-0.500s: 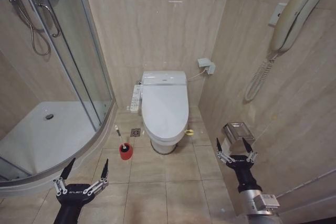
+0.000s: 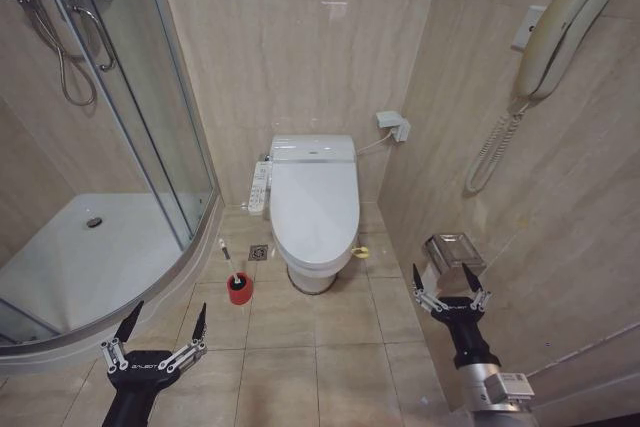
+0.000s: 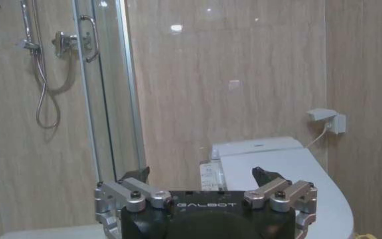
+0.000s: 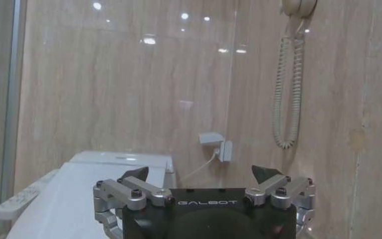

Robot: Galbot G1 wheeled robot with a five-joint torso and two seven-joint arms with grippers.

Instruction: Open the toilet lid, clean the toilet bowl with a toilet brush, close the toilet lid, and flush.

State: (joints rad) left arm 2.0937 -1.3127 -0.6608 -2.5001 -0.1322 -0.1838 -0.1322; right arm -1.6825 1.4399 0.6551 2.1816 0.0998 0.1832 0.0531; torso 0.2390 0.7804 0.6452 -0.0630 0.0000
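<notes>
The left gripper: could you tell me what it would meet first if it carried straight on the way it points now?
Probably the wall behind the toilet, ahead of the open left gripper; depth is unclear, so it might meet the toilet first.

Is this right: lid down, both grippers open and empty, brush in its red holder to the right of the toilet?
One error: the toilet brush stands in its red holder on the robot's left of the toilet, towards the shower, as the head view shows. The toilet lid is down, and the left gripper and right gripper are open and empty.
</notes>
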